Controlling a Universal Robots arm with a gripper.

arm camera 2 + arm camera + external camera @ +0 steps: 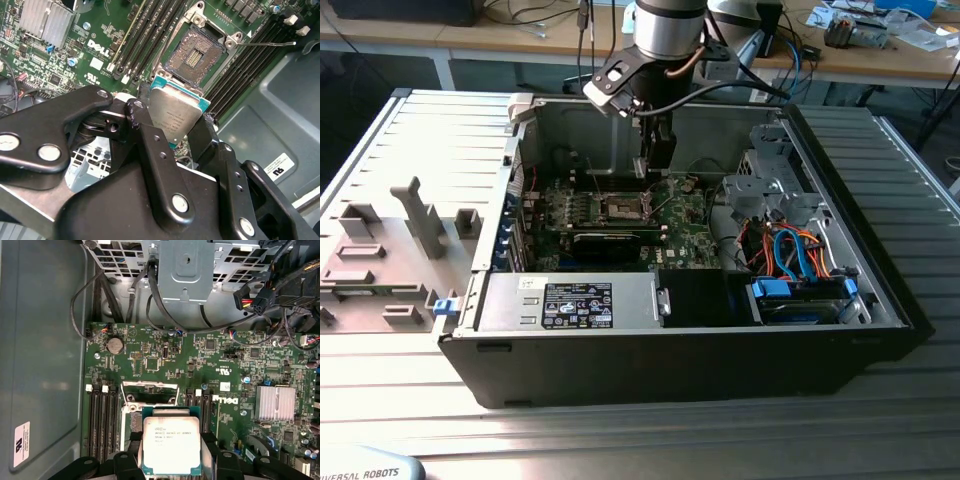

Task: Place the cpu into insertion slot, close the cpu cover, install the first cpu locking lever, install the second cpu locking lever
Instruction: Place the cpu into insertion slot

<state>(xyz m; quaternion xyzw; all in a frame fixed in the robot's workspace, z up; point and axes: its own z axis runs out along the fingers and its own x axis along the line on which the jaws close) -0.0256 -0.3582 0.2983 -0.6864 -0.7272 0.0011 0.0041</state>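
My gripper [175, 131] pinches the cpu [176, 111] by its edges, held above the motherboard [165, 357]. The second wrist view shows the bare socket [192, 56] just beyond it. The exterior view shows the case [720, 370] on the worktop [620, 440].

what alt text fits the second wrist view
A black metal gripper grips a small square silvery-grey cpu by two opposite edges, close to the open, empty square socket on a green motherboard.
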